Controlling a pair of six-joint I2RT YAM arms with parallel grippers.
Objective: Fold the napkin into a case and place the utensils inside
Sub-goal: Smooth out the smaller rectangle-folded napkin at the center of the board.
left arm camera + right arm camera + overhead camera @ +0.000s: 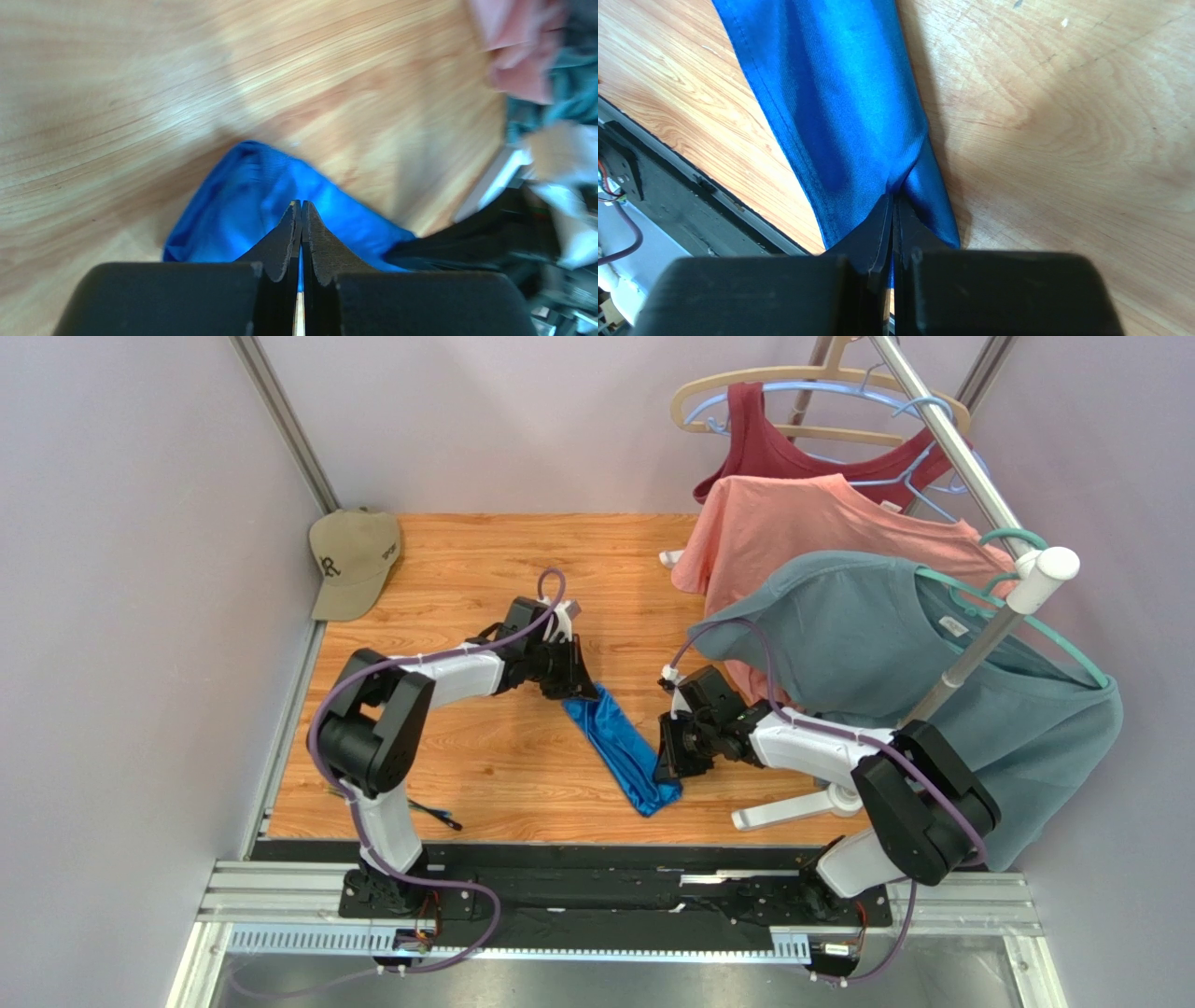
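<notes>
As both end effectors pinch it, napkin (pixel 617 742) lies as a narrow strip across mid tabletop (pixel 463 574): L end effector (pixel 575 686) clamped on far end, R end effector (pixel 662 760) on near end, prob. to tension the fold. Utensil (pixel 435 816) sits well apart, by L base.

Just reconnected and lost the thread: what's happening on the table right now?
Both arms are working the napkin, which lies on the table as a narrow diagonal strip. The left gripper is shut on its far end, and the right gripper is shut on its edge close to the near end. One thin dark utensil lies apart by the table's near left edge, not yet put inside.
</notes>
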